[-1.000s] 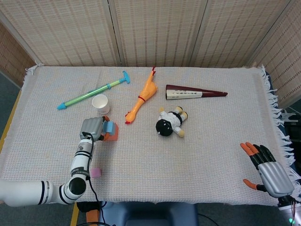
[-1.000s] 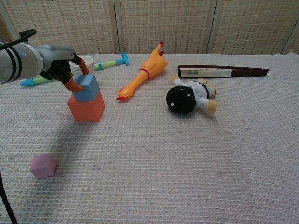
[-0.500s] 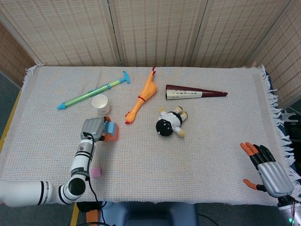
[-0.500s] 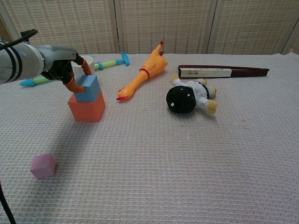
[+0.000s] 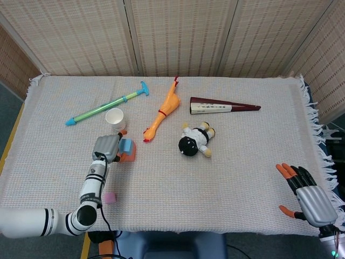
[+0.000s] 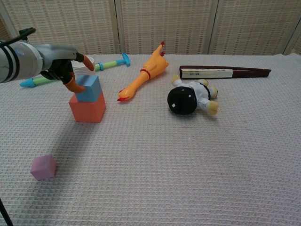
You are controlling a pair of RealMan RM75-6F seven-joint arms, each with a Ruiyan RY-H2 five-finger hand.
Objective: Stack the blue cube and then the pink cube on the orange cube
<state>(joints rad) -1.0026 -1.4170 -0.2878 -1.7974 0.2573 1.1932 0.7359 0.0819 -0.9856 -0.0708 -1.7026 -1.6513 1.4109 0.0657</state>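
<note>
— Looking from the head, we see our left hand [image 5: 106, 147] beside the blue cube [image 5: 126, 145] on the orange cube [image 5: 128, 156]; is it holding?

— Hard to tell there. Our right hand [image 5: 307, 195] is spread, holding nothing.

— From the chest, left hand [image 6: 63, 61] fingers look let go. Pink cube [image 6: 43, 167] still waits on the cloth.

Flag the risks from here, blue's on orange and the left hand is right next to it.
1. The left hand has fingertips close beside the blue cube; a sideways retreat could knock it off the orange cube.
2. The blue cube looks rotated but roughly centred on the orange cube, so the pink cube needs lining up with it.
3. The paper cup stands close behind the stack; a wide swing could tip it.
</note>
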